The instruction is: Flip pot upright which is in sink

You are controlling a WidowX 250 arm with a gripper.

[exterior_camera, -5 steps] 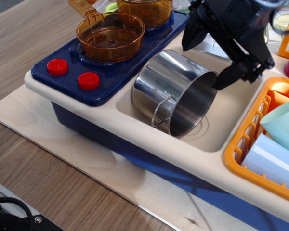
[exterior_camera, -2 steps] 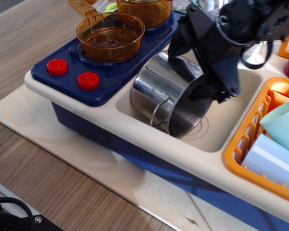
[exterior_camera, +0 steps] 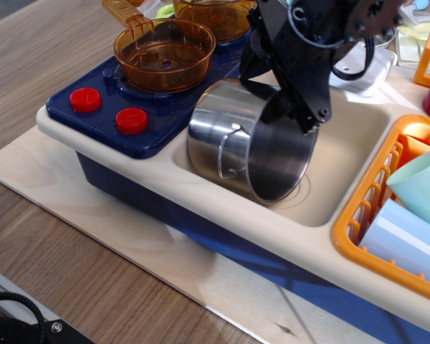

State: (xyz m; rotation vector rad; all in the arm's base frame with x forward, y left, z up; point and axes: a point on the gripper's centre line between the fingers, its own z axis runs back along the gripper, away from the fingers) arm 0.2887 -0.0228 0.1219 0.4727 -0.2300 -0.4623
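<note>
The shiny steel pot [exterior_camera: 218, 140] lies on its side at the left end of the beige sink [exterior_camera: 347, 154], with its mouth facing right and toward the front. A wire loop handle shows on its near side. My black gripper [exterior_camera: 283, 104] comes down from the top. Its jaws straddle the upper rim of the pot, one finger outside the wall and one inside the mouth, closed on the rim. The pot's left side leans against the sink's left wall.
Two translucent orange pans [exterior_camera: 165, 50] sit on the navy stove top [exterior_camera: 168, 107], which has red knobs [exterior_camera: 86, 99], to the left of the sink. An orange dish rack [exterior_camera: 365, 208] holding pale blue cups [exterior_camera: 423, 179] stands to the right. The toy kitchen rests on a light wooden board [exterior_camera: 93, 201].
My gripper came down and left from above the sink's right side onto the pot's upper rim. The pot has shifted a little left and rolled, and its handle now sits higher.
</note>
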